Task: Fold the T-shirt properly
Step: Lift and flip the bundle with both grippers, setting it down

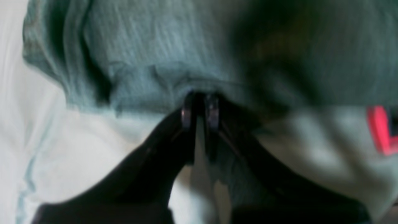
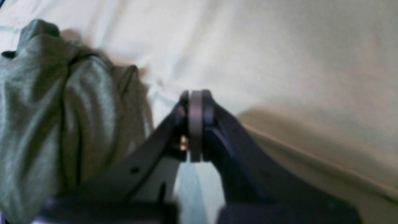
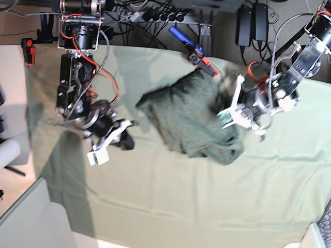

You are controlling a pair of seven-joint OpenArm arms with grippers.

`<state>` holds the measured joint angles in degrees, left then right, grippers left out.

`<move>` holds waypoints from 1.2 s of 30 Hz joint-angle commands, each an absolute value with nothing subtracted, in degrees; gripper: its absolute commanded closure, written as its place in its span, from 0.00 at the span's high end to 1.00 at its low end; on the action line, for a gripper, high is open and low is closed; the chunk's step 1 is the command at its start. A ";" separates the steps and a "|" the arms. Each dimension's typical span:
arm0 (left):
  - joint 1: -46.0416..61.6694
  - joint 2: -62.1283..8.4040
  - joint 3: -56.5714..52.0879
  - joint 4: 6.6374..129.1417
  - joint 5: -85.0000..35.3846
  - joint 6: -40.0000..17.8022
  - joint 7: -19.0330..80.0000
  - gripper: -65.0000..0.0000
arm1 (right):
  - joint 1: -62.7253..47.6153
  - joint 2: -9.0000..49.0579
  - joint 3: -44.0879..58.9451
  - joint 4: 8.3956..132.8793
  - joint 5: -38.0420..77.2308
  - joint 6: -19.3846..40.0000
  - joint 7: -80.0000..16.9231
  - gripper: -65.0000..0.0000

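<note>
The dark olive-green T-shirt (image 3: 189, 116) lies bunched and partly folded on the middle of the table, thickest along its right side. In the base view my left gripper (image 3: 226, 111) is at the shirt's right edge. The left wrist view shows that gripper (image 1: 199, 107) shut on a hem of the T-shirt (image 1: 161, 62), the fabric pinched between its tips. My right gripper (image 3: 125, 138) is over the cloth just left of the shirt, apart from it. Its fingers are shut with nothing in them (image 2: 196, 124), and the T-shirt (image 2: 62, 109) lies to its left in the right wrist view.
A pale mint-green table cloth (image 3: 170, 201) covers the table, wrinkled near the left edge. A red and blue clamp (image 3: 199, 56) sits at the back edge behind the shirt, and a red clamp (image 3: 28, 50) at the far left. Cables and power bricks lie beyond the table.
</note>
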<state>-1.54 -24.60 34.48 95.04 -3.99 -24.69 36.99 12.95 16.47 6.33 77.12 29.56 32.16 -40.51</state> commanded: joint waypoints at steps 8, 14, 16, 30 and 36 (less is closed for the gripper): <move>-8.58 -18.02 34.41 81.30 -3.38 -25.32 35.55 0.09 | 13.08 16.95 5.43 76.49 32.67 32.82 -39.99 0.00; -14.79 -15.11 34.41 73.21 -3.42 -27.29 34.24 0.09 | 12.19 16.95 5.43 76.49 35.38 32.84 -42.19 0.00; -16.97 -13.52 34.41 69.84 -3.46 -28.36 33.69 0.09 | 11.90 16.95 5.43 76.53 36.27 32.82 -42.26 0.00; -19.44 -19.29 34.41 73.19 -10.41 -27.00 38.13 0.09 | 10.63 12.21 5.45 77.47 37.06 32.82 -43.53 0.00; -15.44 -26.11 34.30 85.62 -10.52 -25.96 39.92 0.09 | 10.92 12.25 6.46 78.15 35.90 32.84 -43.51 0.00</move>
<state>-14.22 -25.76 34.65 84.71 -10.37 -26.13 40.45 9.65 11.73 5.98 76.93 34.83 32.18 -44.71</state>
